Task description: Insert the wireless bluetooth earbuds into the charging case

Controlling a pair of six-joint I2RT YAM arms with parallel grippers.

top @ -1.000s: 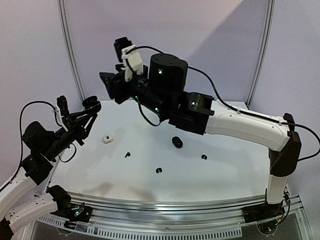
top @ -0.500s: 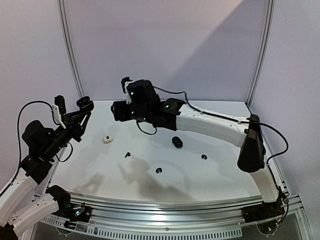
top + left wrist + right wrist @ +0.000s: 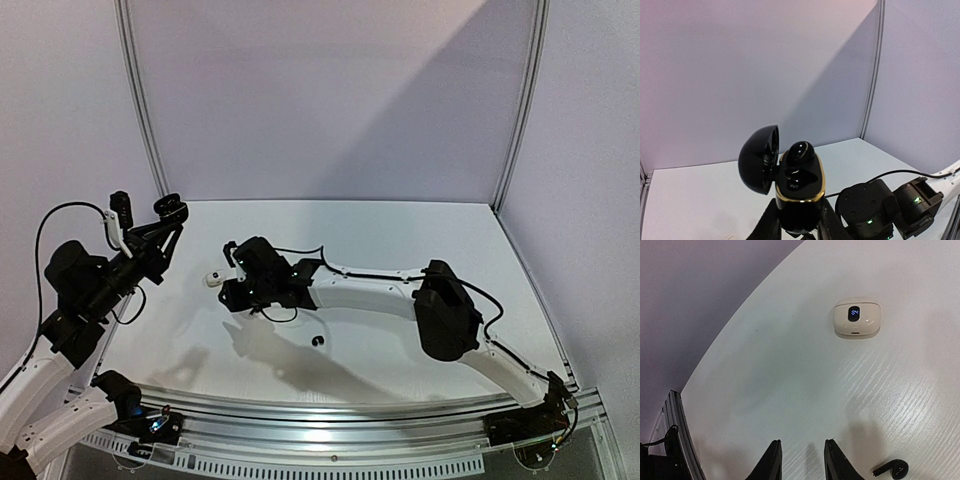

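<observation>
While the left gripper (image 3: 800,222) is clamped on the lower body of the black charging case (image 3: 799,192), holding it up with its lid (image 3: 759,159) swung open and a seated earbud (image 3: 800,151) showing in the upper well, the right gripper (image 3: 801,460) hangs low over the bench (image 3: 790,365) with its fingers apart and nothing between them. A loose black earbud (image 3: 891,469) lies on the bench just to one side of those fingers, near but not between them, and the white case (image 3: 857,317), shut and with its small display lit, sits farther ahead. From above, a second black earbud (image 3: 319,341) lies alone nearer the front edge, beside the right arm. Whether the lower well of the open case is filled I cannot tell. The loose black earbud looks tiny, light and stiff, with a glossy rounded shell that would likely squirt out of a pinch on its bulb; the safer hold is probably across its narrower stem, closing gently, since a nudge could send it skating over the smooth bench
</observation>
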